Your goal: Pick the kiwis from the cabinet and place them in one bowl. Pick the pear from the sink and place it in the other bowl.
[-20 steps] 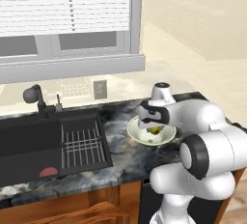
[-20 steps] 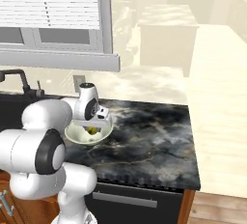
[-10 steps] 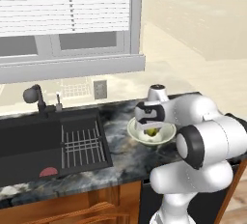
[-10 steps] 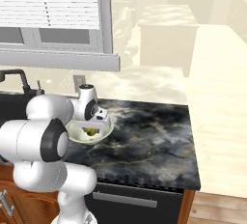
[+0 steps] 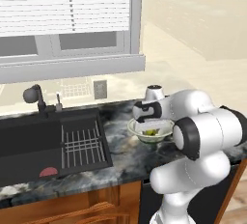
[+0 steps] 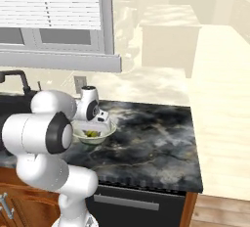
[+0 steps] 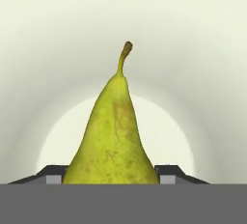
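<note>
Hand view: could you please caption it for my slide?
End effector holding a yellow-green pear over the inside of an off-white bowl.

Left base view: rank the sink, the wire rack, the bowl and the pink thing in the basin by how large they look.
1. sink
2. wire rack
3. bowl, partly hidden by the arm, so less sure
4. flat reddish-pink thing

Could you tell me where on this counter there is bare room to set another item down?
The widest free patch is the dark marble counter right of the bowl, out to its far end. A narrower strip lies between the bowl and the sink. Over the bowl it is crowded: the gripper holds the pear there.
</note>
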